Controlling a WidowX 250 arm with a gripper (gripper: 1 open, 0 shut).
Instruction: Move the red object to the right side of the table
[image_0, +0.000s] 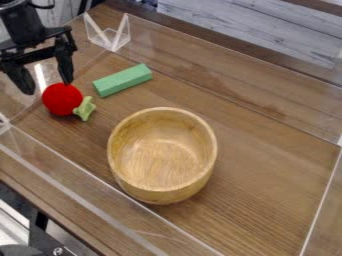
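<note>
The red object (59, 98) is a small red ball with a light-green leafy piece on its right side, lying on the table (267, 130) near the left acrylic wall. My gripper (42, 79) hangs pointing down just above and to the left of the ball, open, its two black fingers (64, 70) spread apart with nothing between them. The fingers do not touch the ball.
A flat green block (123, 79) lies just right of the gripper. A large wooden bowl (162, 153) stands in the middle of the table. Low clear acrylic walls (80, 205) border the tabletop.
</note>
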